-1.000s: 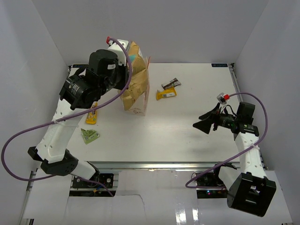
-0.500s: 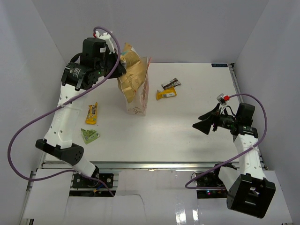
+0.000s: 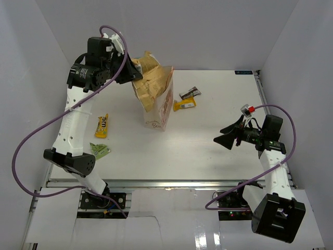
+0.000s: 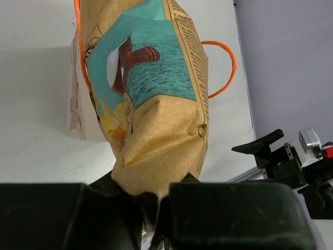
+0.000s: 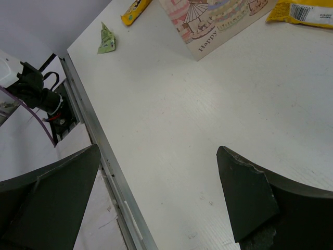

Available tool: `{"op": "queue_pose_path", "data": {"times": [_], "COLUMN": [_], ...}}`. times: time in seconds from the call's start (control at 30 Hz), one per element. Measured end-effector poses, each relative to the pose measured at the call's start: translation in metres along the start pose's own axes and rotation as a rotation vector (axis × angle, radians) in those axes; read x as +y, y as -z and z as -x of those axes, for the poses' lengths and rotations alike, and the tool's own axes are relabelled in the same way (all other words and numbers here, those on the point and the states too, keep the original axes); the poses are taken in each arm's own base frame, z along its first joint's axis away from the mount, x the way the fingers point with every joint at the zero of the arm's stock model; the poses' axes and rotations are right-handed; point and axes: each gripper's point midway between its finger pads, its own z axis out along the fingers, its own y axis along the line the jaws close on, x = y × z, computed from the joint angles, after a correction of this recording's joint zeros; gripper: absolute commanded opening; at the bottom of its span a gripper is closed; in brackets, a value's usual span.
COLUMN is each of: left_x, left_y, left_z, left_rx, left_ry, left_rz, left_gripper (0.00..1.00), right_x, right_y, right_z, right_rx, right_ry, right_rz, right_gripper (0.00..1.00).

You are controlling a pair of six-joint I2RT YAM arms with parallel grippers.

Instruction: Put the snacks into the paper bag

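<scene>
My left gripper (image 3: 131,72) is shut on the top end of the large tan-brown chip bag (image 3: 148,86), whose lower end sits in the mouth of the cream paper bag (image 3: 162,113). The left wrist view shows the chip bag (image 4: 156,104) hanging from the gripper (image 4: 156,200), with the paper bag (image 4: 74,107) and its orange handle (image 4: 225,67) behind it. A yellow wrapper (image 3: 186,104) and a dark brown-and-white bar (image 3: 190,94) lie right of the bag. A green pouch (image 3: 99,150) lies at the front left. My right gripper (image 3: 227,136) is open and empty above the table.
A second yellow packet (image 3: 102,125) lies left of the paper bag, above the green pouch. The right wrist view shows the paper bag (image 5: 218,21), the yellow wrapper (image 5: 304,13), the green pouch (image 5: 106,39) and the table's metal front rail (image 5: 99,151). White walls enclose the table.
My left arm has moved back a little, still gripping the chip bag. The paper bag has shifted and leaned a little to the right. The right arm has not moved.
</scene>
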Motion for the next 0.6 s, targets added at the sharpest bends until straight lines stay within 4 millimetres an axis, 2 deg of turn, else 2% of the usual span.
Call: {"op": "queue_pose_path", "data": {"times": [0.17,0.33,0.43,0.6], "left_x": [-0.001,-0.001,0.0,-0.001], "left_y": [0.011,0.021,0.021,0.016], "left_z": [-0.012,-0.017,-0.019,-0.014], "left_rx": [0.025,0.036,0.043,0.049], "left_ry": [0.01,0.018,0.022,0.041], "left_rz": [-0.01,-0.002,0.003,0.008], "left_gripper": [0.26,0.37,0.54,0.67], "right_x": [-0.001,-0.001,-0.001,-0.002], "right_y": [-0.001,-0.001,-0.001,-0.001], "right_z": [0.0,-0.001,0.0,0.0], "right_rx": [-0.005,-0.006,-0.008,-0.01], "right_ry": [-0.003,-0.013,-0.009,-0.009], "right_rz": [-0.001,0.0,0.001,0.001], "right_gripper": [0.98,0.98,0.98,0.98]}}
